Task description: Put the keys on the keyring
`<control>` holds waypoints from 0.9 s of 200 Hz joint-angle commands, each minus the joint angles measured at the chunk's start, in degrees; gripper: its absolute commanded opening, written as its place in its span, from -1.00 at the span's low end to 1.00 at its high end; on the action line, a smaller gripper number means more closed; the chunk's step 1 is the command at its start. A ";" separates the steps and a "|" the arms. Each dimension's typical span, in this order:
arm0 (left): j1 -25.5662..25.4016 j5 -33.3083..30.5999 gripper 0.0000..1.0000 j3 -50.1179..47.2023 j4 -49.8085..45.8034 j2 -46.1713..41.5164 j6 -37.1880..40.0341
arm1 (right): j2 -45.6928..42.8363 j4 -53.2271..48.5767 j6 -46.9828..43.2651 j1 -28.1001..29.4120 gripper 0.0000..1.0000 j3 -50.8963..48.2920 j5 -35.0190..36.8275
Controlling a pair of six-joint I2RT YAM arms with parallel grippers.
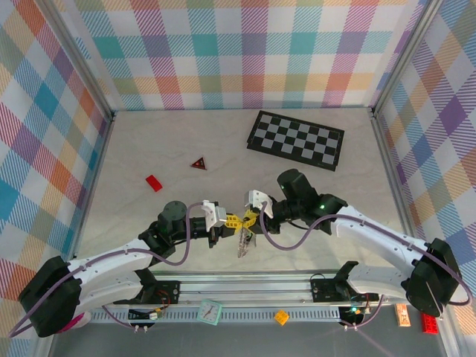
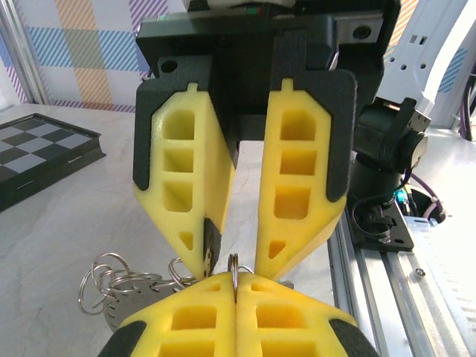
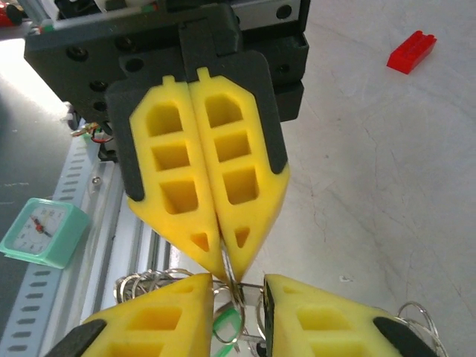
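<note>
My two grippers meet tip to tip above the table's front edge. The left gripper [image 1: 231, 221] [image 2: 236, 282] is shut on a thin silver wire ring [image 2: 235, 269], which stands edge-on between its fingertips. The right gripper [image 1: 250, 216] [image 3: 238, 286] has its fingers apart, straddling that ring from the opposite side; a wire loop spans the gap. Below them hangs a bunch of wire loops with the flat grey keyring [image 2: 121, 305] [image 1: 244, 242]. A green tag [image 3: 227, 327] of one of the keys shows under the right fingertips. The key blades are hidden.
A chessboard [image 1: 296, 140] lies at the back right, a red triangle [image 1: 198, 163] and a red brick [image 1: 153, 183] on the left half. The aluminium rail [image 1: 245, 286] runs just below the grippers, with a small teal clock [image 3: 41, 232] beyond it.
</note>
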 commanded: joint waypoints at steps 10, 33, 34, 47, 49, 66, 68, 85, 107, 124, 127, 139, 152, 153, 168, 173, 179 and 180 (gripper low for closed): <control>-0.50 2.13 -1.00 -0.12 4.11 -1.05 0.00 | -4.42 7.66 0.45 -0.71 -0.47 -5.32 1.35; -0.46 2.29 -1.00 -0.29 4.21 -0.91 0.02 | -5.10 10.66 1.94 -1.09 -0.46 -7.39 1.35; -0.45 2.30 -1.00 -0.28 4.18 -0.90 0.02 | -5.07 10.67 2.02 -1.13 -0.46 -7.39 1.30; -0.51 2.43 -1.00 -0.28 4.36 -0.79 0.02 | -4.47 11.36 2.90 -1.09 -0.45 -7.48 0.50; -0.49 2.47 -1.00 -0.31 4.44 -0.75 0.03 | -4.33 11.42 3.00 -1.09 -0.45 -7.55 0.36; -0.51 2.74 -1.00 -0.20 4.83 -0.40 -0.15 | -3.24 12.05 3.90 -1.09 -0.45 -7.16 -0.69; -0.49 2.74 -1.00 -0.18 4.85 -0.43 -0.24 | -3.15 12.08 3.98 -1.13 -0.45 -7.14 -0.80; -0.53 2.90 -1.00 -0.07 4.92 -0.26 -0.34 | -2.55 13.00 4.54 -1.09 -0.45 -6.99 -2.56; -0.47 2.98 -1.00 -0.09 5.04 -0.26 -0.34 | -2.02 13.24 4.65 -1.11 -0.51 -6.67 -3.40; -0.46 3.09 -1.00 -0.05 5.16 -0.16 -0.41 | -1.97 13.28 4.54 -1.09 -0.60 -6.76 -3.50; -0.48 3.09 -1.00 -0.03 5.19 -0.15 -0.41 | -1.97 13.35 4.55 -1.09 -0.62 -6.70 -3.52; -0.54 3.09 -1.00 -0.01 5.19 -0.17 -0.50 | -1.95 13.31 4.56 -1.09 -0.71 -6.62 -3.84; -0.50 2.63 -1.00 0.00 4.99 -0.16 -0.41 | -2.06 13.01 4.36 -1.13 -0.82 -6.37 -4.07; -0.52 2.56 -1.00 0.00 4.97 -0.17 -0.41 | -2.06 12.86 4.33 -1.11 -0.83 -6.35 -4.09; -0.46 0.95 -0.82 0.04 3.89 -0.48 -0.19 | -2.06 11.14 3.24 -1.09 -0.98 -5.58 -4.15; -0.53 0.39 -0.77 0.06 3.13 -0.65 0.02 | -2.03 10.04 2.73 -1.09 -1.00 -5.07 -3.96; -0.50 -0.38 -0.71 0.31 1.83 -1.06 0.51 | -1.82 8.32 1.91 -1.13 -1.00 -4.33 -3.57; -0.52 -0.53 -0.70 0.37 1.54 -1.14 0.62 | -1.77 7.92 1.74 -1.11 -1.00 -4.23 -3.53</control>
